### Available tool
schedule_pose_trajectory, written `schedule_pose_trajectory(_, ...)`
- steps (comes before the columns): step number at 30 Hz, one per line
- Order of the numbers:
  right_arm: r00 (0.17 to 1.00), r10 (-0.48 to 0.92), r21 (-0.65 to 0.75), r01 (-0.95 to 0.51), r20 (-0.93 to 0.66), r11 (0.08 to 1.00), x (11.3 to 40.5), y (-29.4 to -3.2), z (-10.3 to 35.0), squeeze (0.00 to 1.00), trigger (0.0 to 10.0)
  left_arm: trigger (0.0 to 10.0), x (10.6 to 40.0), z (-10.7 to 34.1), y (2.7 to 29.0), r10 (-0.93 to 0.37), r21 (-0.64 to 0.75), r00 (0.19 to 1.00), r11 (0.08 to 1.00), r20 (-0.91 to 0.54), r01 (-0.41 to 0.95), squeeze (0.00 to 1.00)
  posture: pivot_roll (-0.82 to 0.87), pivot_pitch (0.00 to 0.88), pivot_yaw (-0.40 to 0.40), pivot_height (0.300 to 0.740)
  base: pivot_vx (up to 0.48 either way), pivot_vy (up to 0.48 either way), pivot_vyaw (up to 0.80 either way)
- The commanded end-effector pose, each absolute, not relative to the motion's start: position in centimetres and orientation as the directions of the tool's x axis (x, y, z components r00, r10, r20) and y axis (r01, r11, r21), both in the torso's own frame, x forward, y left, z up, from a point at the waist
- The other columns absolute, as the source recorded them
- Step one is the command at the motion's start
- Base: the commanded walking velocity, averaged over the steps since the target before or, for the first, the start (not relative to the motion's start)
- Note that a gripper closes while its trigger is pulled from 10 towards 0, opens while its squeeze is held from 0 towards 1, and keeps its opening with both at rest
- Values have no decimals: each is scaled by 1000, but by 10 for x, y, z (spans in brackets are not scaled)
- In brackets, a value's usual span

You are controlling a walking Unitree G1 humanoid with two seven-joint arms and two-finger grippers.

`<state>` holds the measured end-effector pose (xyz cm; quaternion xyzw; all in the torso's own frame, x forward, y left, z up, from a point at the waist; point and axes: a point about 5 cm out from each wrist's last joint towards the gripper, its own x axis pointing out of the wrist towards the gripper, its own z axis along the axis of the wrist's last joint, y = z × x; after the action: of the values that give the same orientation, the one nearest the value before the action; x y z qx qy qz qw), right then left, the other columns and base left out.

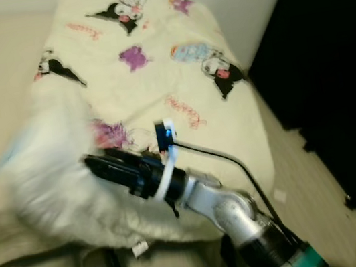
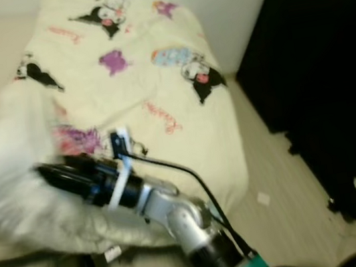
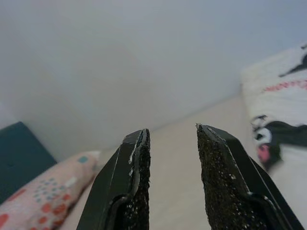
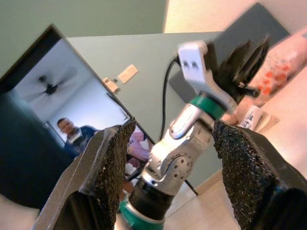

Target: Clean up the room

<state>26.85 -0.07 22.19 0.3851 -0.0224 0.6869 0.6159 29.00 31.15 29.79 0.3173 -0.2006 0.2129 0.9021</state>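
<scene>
Right gripper (image 4: pixel 170 143) reaches over the bed's (image 1: pixel 231 125) near edge, fingers spread wide, gripping nothing. Left gripper (image 3: pixel 170 139) – narrowly parted, empty. Bare floor (image 1: pixel 299 168) runs along the right

No legible text, label, brand or number is present. The bedspread (image 1: pixel 155 76) on the bed carries pink cursive lettering beside the cartoon figures, at the far left, the centre and nearer right; motion blur prevents reading it. A small white tag (image 1: pixel 140 248) at the near edge is unreadable.
</scene>
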Motion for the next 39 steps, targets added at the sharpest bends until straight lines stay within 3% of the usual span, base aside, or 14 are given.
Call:
schedule_pose_trajectory(1,141,842,469,-871,521,-145,285,-27,208,0,10000,10000,293,293,306,225,504,855,727,467,-466,0,224,83,-119,470,0,0,0)
schedule_pose_trajectory(3,267,872,461,-886,411,54,306,-48,186,0,10000,10000,297,287,296,180,522,881,747,438,-413,0,213,82,-115,470,0,0,0)
schedule_pose_trajectory(4,461,842,459,-835,281,304,327,-64,161,0,10000,10000,300,276,285,133,525,910,780,393,-340,0,199,81,-112,470,0,0,0)
schedule_pose_trajectory(5,461,842,459,-835,281,304,327,-64,161,0,10000,10000,300,276,285,133,525,910,780,393,-340,0,199,81,-112,470,0,0,0)
schedule_pose_trajectory(6,710,699,424,-662,89,618,347,-89,127,0,10000,10000,305,255,264,27,532,958,827,286,-182,0,199,81,-112,470,0,0,0)
schedule_pose_trajectory(9,784,620,412,-576,31,706,351,-98,117,0,10000,10000,306,246,256,-20,532,972,839,236,-112,0,199,81,-112,470,0,0,0)
schedule_pose_trajectory(11,911,401,439,-322,-98,839,351,-122,98,0,10000,10000,307,210,240,-113,556,990,830,86,47,0,185,83,-103,470,0,0,0)
schedule_pose_trajectory(17,949,264,475,-156,-169,866,341,-139,83,0,10000,10000,311,150,239,-123,648,989,747,-82,146,0,185,83,-103,470,0,0,0)
schedule_pose_trajectory(20,951,266,464,-165,-161,870,338,-134,78,0,10000,10000,302,90,265,-12,527,951,830,-310,183,0,178,87,-107,470,0,0,0)
schedule_pose_trajectory(24,955,259,446,-171,-144,879,338,-133,75,0,10000,10000,269,43,289,130,588,859,778,-496,222,0,149,86,-101,470,0,0,0)
schedule_pose_trajectory(26,964,218,434,-132,-155,891,336,-140,70,0,10000,10000,233,11,302,223,588,751,766,-622,259,0,145,88,-104,470,0,0,0)
schedule_pose_trajectory(28,967,186,425,-96,-176,900,335,-146,65,0,10000,10000,198,-18,300,214,457,647,859,-732,233,0,151,90,-112,470,0,0,0)
schedule_pose_trajectory(35,965,182,403,-92,-190,911,336,-147,67,0,10000,10000,174,-37,288,225,416,594,886,-772,205,0,169,89,-133,470,0,0,0)
schedule_pose_trajectory(39,965,199,388,-120,-170,914,343,-143,73,0,10000,10000,185,-26,288,304,542,678,824,-669,164,0,185,84,-138,470,0,0,0)
